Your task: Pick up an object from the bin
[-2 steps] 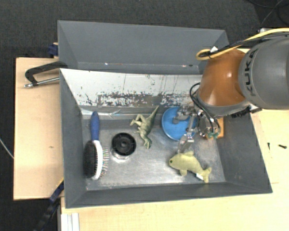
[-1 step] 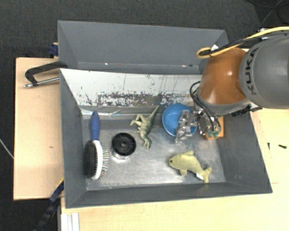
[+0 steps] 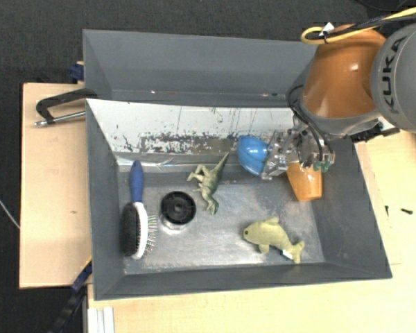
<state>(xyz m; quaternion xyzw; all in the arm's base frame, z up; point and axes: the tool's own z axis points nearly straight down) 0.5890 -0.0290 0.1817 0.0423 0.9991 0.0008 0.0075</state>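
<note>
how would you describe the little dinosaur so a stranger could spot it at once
Start at the grey metal bin and look at the middle of its floor. Between the black round cap and the blue egg-shaped thing by the back wall lies a small green dinosaur toy. Only it has thin legs and a long tail.

The arm [image 3: 385,61] is cut off by the frame's right edge. Right of centre, its end effector [image 3: 286,161] covers the right side of a blue rounded thing [image 3: 249,154] and the top of a small orange thing [image 3: 306,186]. What either one is cannot be told, nor whether the end effector touches them.
</note>
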